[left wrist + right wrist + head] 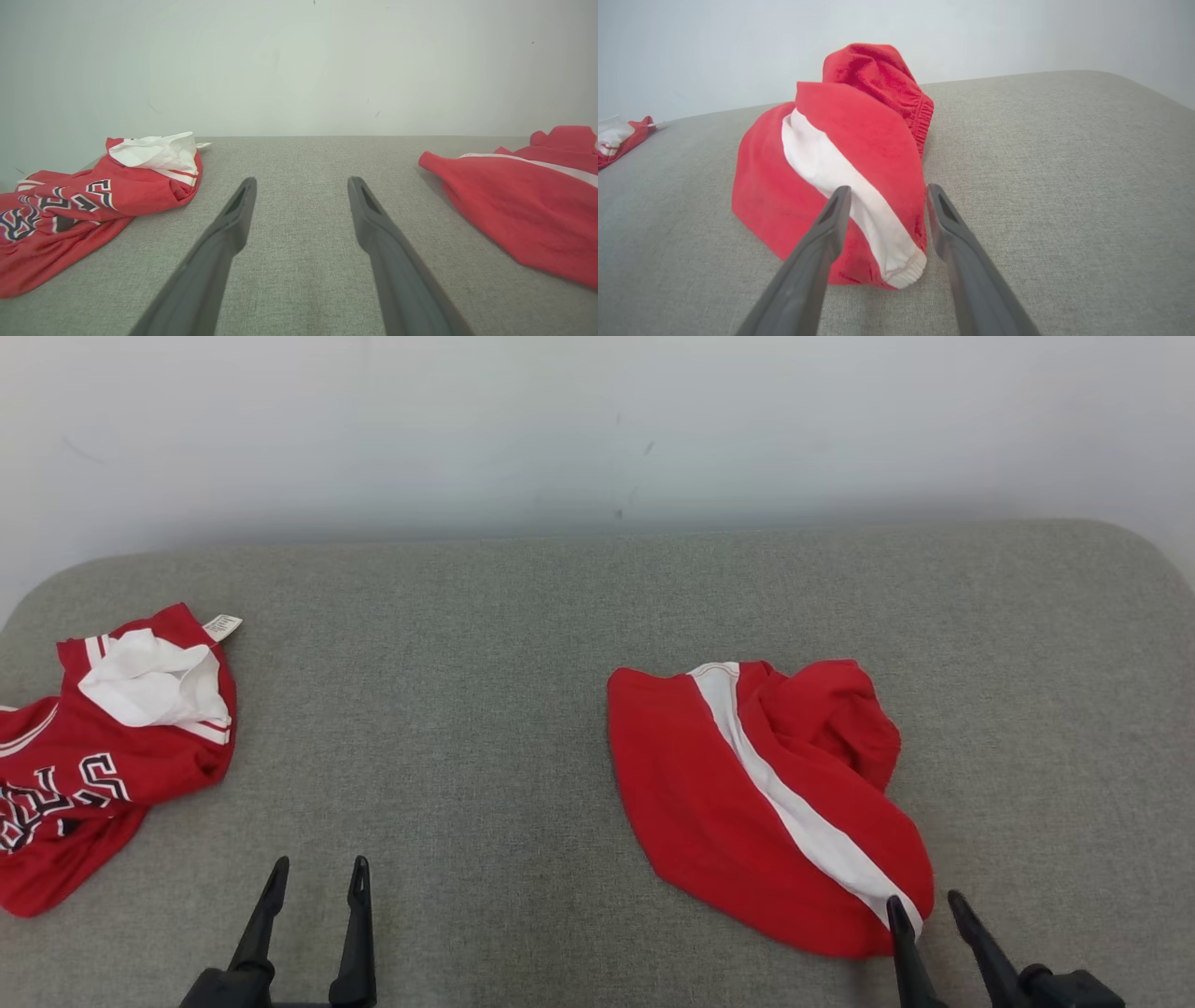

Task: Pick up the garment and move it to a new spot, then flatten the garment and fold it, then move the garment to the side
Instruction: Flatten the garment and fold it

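A crumpled red garment (pixel 709 793) with a white side stripe lies on the grey padded surface (pixel 448 709), right of centre. Its near hem points toward my right gripper (pixel 922 899), which is open at the lower right, left fingertip at the hem's edge. In the right wrist view the open gripper (pixel 888 188) has its fingers either side of the garment's (pixel 859 126) near corner, which rests on the surface without being pinched. My left gripper (pixel 319 863) stands open over bare fabric at the lower left. From the left wrist, that gripper (pixel 302 179) has the garment (pixel 523 219) far to its right.
A second red garment, a jersey (pixel 103 765) with dark lettering and a white lining, lies bunched at the left edge, also seen as the jersey (pixel 70 210) left of my left fingers. A pale wall (pixel 597 429) runs behind the surface, whose far corners are rounded.
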